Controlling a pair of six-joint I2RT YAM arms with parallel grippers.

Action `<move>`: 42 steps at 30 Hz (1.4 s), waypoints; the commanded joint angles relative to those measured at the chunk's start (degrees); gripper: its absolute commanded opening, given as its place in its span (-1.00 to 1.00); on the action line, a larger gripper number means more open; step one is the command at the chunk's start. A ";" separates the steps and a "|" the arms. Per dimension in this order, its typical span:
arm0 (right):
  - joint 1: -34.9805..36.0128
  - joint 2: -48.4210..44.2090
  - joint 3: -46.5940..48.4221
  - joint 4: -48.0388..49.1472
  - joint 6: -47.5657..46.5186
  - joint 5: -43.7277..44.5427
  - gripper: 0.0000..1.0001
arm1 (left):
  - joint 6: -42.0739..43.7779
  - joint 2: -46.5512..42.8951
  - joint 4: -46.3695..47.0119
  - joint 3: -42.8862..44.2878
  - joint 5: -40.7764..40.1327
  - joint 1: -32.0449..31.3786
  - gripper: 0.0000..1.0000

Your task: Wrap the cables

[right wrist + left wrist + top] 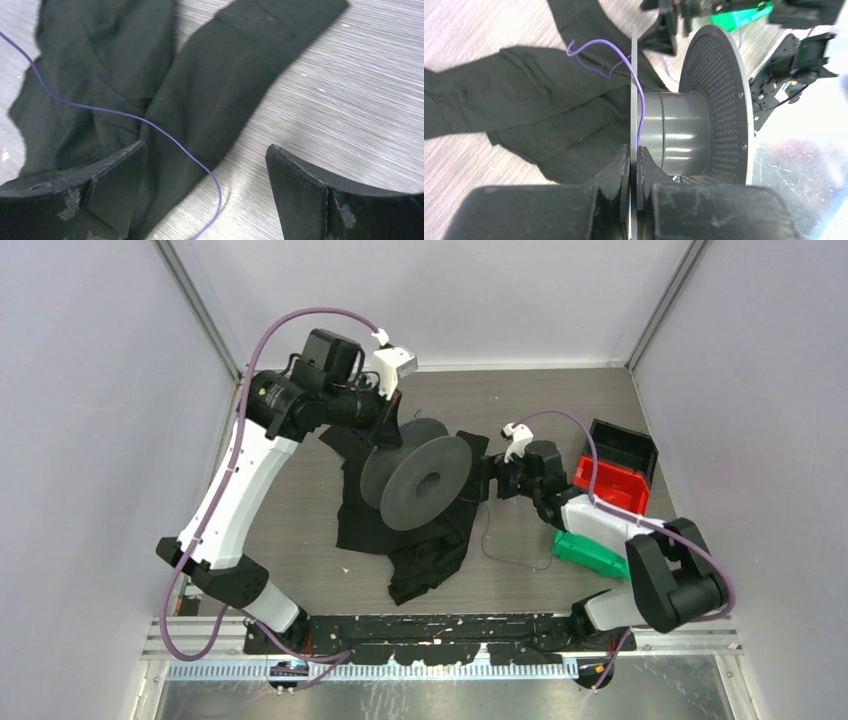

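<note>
A grey spool (420, 480) is held up in the air above a black cloth garment (400, 540). My left gripper (388, 418) is shut on the edge of the spool's far flange; in the left wrist view the thin flange (633, 75) sits pinched between the fingers (616, 170). The thin purple cable (596, 44) curls over that flange and runs down onto the core (674, 132). My right gripper (487, 480) is open beside the spool's right side. In its wrist view the cable (150, 122) lies loose across the garment and table between the open gripper (205, 167). A slack loop of cable (484, 540) lies on the table.
Red (610, 482) and black (625, 445) bins stand at the right, with a green bin (590, 552) nearer the front. The garment (100, 75) spreads under and in front of the spool. Grey walls enclose three sides.
</note>
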 commanded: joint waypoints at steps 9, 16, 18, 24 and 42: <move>2.73 7.43 1.09 21.53 5.29 -15.71 0.84 | -7.17 -0.39 7.79 7.84 14.30 0.79 -0.99; 4.67 11.53 2.76 24.97 7.40 -17.10 0.84 | -8.33 0.02 9.28 8.47 14.04 0.93 -0.99; 5.16 13.32 3.17 26.02 8.00 -17.16 0.83 | -8.56 -0.05 9.55 8.62 14.13 0.95 -1.00; 6.32 16.95 3.30 31.03 9.89 -13.64 0.36 | -8.83 -0.46 9.88 8.46 14.48 1.04 -0.99; 5.71 -22.71 -2.63 -1.88 6.79 38.62 -0.99 | -3.62 -3.88 8.67 -1.80 11.73 2.19 -0.99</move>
